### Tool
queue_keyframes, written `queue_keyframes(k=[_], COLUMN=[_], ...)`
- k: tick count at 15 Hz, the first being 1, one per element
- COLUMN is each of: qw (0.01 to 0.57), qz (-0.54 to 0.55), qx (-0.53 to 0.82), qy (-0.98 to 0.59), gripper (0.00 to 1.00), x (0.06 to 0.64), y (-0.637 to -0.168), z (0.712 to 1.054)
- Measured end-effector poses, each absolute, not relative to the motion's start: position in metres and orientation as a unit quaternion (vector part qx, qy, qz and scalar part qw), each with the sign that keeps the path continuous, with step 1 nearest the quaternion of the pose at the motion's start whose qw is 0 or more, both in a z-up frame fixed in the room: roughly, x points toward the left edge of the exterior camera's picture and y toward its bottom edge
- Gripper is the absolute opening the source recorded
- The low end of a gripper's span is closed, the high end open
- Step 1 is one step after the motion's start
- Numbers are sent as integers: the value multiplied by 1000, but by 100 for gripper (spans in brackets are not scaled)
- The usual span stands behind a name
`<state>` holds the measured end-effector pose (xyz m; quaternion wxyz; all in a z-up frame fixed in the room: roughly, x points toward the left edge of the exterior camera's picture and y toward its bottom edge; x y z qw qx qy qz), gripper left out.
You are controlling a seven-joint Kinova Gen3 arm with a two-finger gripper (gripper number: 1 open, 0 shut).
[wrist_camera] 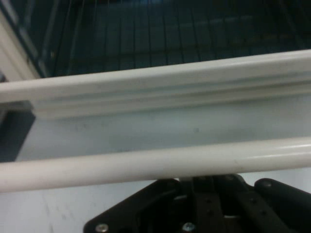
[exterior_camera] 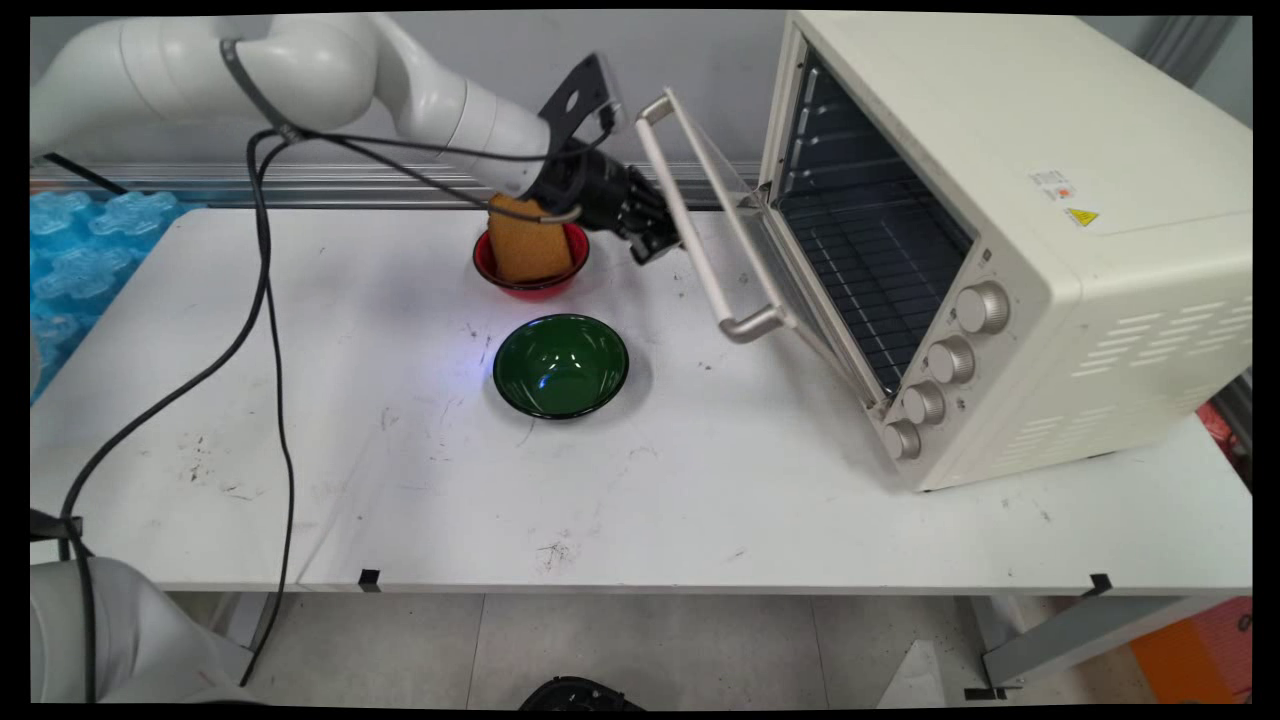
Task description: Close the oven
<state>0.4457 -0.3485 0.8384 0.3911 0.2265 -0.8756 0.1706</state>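
Observation:
My black gripper (exterior_camera: 660,238) is up against the long cream handle bar (exterior_camera: 700,250) of the toaster oven's glass door (exterior_camera: 745,215), about midway along it. The door hangs partly open and slants out towards the table. In the hand view the handle bar (wrist_camera: 155,167) crosses the picture just above the gripper's linkage (wrist_camera: 204,187), with the door's cream frame (wrist_camera: 160,90) and the dark wire rack (wrist_camera: 160,34) behind it. Just left of the gripper stands a red bowl (exterior_camera: 505,283) holding an orange-brown sponge-like block (exterior_camera: 527,245).
The cream oven (exterior_camera: 1050,250) fills the table's right side, with its knobs (exterior_camera: 950,358) on the near corner. An empty green bowl (exterior_camera: 560,365) sits mid-table in front of the red one. Black cables (exterior_camera: 270,330) hang from the arm at left. Blue bubble sheets (exterior_camera: 80,250) lie at the far left.

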Motion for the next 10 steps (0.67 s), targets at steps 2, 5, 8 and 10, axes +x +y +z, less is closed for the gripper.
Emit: queue_keyframes(k=[2,5,8,10], qw=[395,399,403,406], qz=[172,173,174,175], qx=[221,213,208,204], qy=[-875,-875,-874,-874], gripper=[0,0,0,0], x=[440,433,426,420], y=[-353,-361,-369,-377], z=[846,857,867,876])
